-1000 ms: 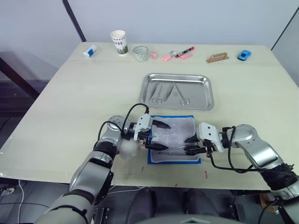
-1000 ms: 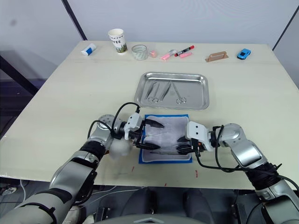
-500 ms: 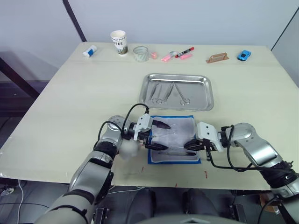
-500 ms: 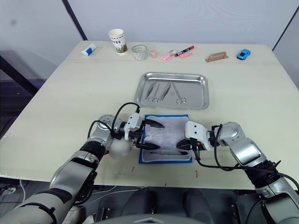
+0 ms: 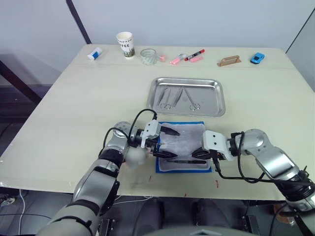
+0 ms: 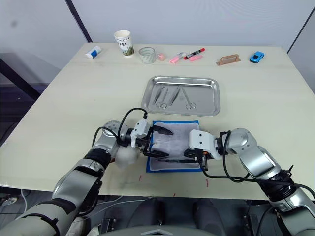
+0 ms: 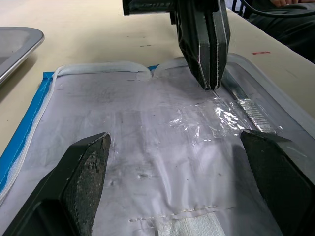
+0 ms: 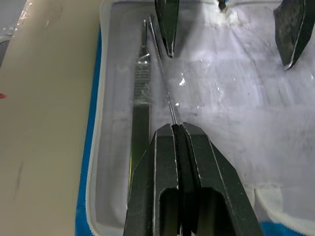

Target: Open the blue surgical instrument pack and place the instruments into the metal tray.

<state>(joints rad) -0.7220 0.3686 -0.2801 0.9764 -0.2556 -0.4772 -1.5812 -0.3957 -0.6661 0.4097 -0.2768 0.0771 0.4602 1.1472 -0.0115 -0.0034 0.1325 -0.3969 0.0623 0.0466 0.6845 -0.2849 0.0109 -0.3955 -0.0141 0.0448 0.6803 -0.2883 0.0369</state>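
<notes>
**Both grippers low over the opened pack**

Nearest the table's front edge, the blue surgical instrument pack (image 5: 183, 147) lying flat and unfolded, pale lining up, blue border showing at its near and left sides. Along the pack's near edge, two slim instruments (image 8: 140, 105) lying side by side under clear film. Reaching in from the pack's right side with forearm low and nearly level, the right gripper (image 5: 198, 154), fingers pressed together, pinching the end of the thinner instrument. At the pack's left side, the left gripper (image 5: 166, 142), elbow bent and wrist turned inward, fingers (image 7: 86, 173) spread wide apart over the lining, gripping nothing. Just beyond the pack, the metal tray (image 5: 216, 104), holding scissors with ring handles and other silver tools. Far past the tray, along the table's back edge: a paper cup (image 5: 125, 44), a glass (image 5: 148, 56), marker pens (image 5: 194, 54), and a small blue toy car (image 5: 256, 58).
</notes>
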